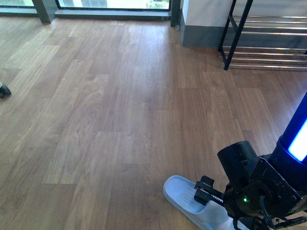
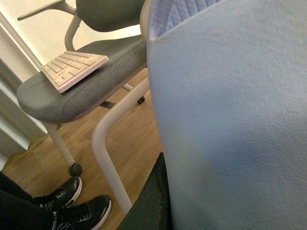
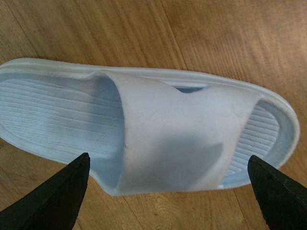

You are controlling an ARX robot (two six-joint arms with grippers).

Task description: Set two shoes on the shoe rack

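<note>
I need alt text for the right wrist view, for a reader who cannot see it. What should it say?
A pale blue slide sandal lies on a wooden floor, seen from close above. The right gripper is open over its wide strap, with one black fingertip showing on each side of it.

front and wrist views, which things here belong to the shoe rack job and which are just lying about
For the job: pale blue slipper on the floor, open right hand over it, second slipper close against the left wrist camera, shoe rack.
Lying about: grey chair, keyboard on its seat, black sneakers on someone's feet, dark item at the front view's left edge.
</note>
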